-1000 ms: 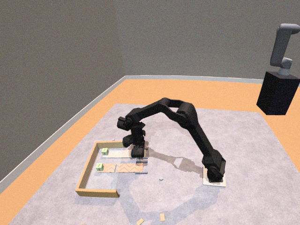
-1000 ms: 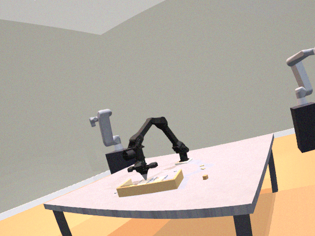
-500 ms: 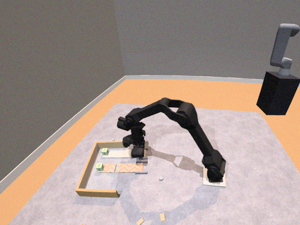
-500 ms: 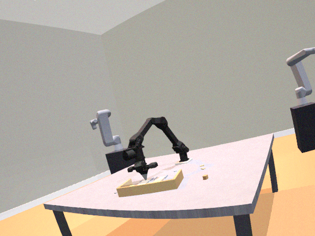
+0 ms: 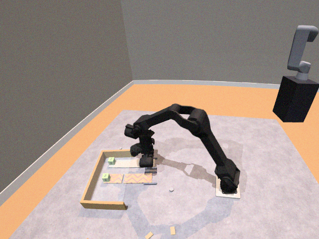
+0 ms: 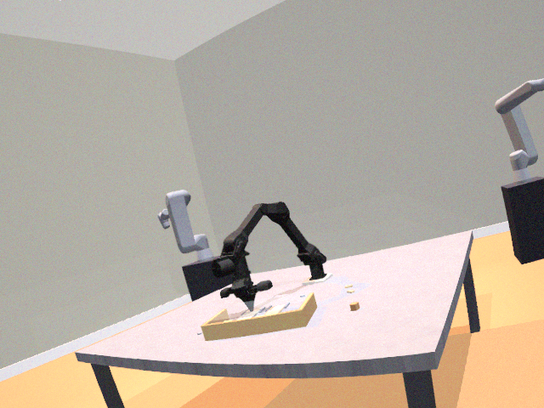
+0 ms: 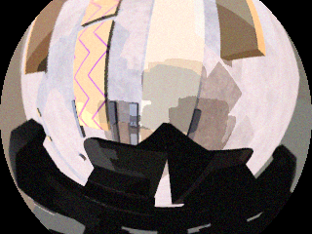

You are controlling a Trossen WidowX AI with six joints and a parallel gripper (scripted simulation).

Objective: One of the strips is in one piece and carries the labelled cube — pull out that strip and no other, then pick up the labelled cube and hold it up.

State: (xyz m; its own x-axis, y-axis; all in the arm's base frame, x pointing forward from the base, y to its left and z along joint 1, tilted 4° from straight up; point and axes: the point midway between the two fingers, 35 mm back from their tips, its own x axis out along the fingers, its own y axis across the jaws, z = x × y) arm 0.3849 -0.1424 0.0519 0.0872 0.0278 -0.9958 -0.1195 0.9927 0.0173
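Observation:
A plain cream strip [image 5: 126,163] [image 7: 174,39] lies flat with a green labelled cube [image 5: 111,161] on its far end; no break shows in its visible part. The zigzag strip is in two pieces with a gap: a long near piece [image 5: 137,178] [image 7: 91,65] and a short far piece [image 5: 115,178] [image 7: 101,9]. Another green labelled cube [image 5: 105,177] sits at the far end of the short piece. The labels are too small to read surely. My gripper [image 6: 251,308] [image 7: 166,127] is shut and empty, pointing down low over the cream strip's near part. In the top view the arm hides its tips.
A wooden wall [image 5: 102,205] [image 6: 263,325] surrounds the strips on three sides. Thin grey rails [image 5: 150,168] [image 7: 134,122] stand beside the strips' near ends. A pale disc [image 5: 171,189], two small tan pieces [image 5: 172,230] [image 5: 148,235] and a brown block [image 6: 354,306] lie outside the wall.

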